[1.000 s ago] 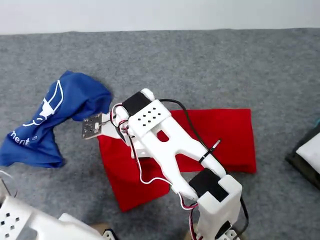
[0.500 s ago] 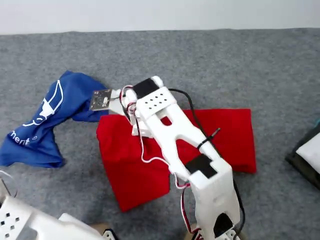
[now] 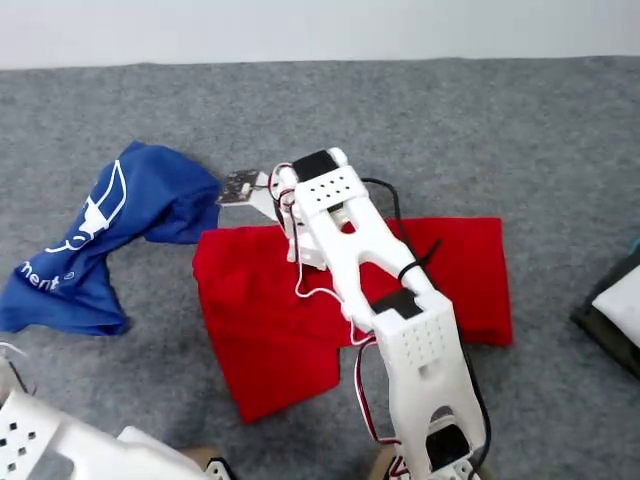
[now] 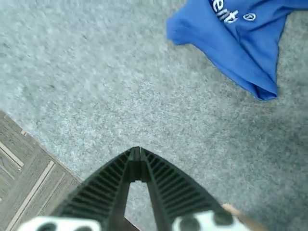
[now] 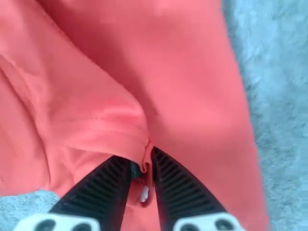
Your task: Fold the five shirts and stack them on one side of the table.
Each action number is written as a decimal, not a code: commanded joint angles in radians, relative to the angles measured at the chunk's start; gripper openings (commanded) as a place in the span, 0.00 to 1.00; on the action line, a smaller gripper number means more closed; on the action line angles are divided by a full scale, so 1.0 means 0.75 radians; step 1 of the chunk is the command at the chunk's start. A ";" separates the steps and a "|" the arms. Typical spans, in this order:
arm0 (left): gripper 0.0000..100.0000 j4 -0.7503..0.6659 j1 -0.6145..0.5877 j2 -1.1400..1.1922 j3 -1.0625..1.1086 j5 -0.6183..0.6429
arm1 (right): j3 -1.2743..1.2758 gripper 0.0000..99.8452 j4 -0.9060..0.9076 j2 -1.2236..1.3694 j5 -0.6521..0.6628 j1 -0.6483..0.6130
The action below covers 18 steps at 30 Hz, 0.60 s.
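While right gripper (image 5: 141, 168) pinches only a thin red shirt (image 3: 260, 330) hem, it may slip mid-fold or snag blue shirt (image 3: 120, 215) at 9 o'clock. Left gripper (image 4: 139, 155) clenched, empty.

At the right gripper (image 5: 140, 166), a hem of the red shirt (image 5: 183, 72) filled the gap between the jaws, and red cloth covered the ground ahead. Ahead of the left gripper (image 4: 139, 163), whose jaws met at the tips, lay bare grey mat (image 4: 72, 72). The blue shirt (image 4: 240, 43) lay farther ahead, well apart.
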 commanded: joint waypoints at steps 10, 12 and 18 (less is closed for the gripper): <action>0.00 0.027 0.002 -0.018 -0.003 0.006 | -0.180 0.19 0.116 -0.001 -0.123 0.030; 0.00 0.027 0.002 -0.018 -0.003 0.006 | -0.264 0.19 0.173 -0.001 -0.125 0.024; 0.00 0.008 0.002 -0.018 0.001 0.006 | -0.458 0.19 0.300 -0.011 -0.131 -0.054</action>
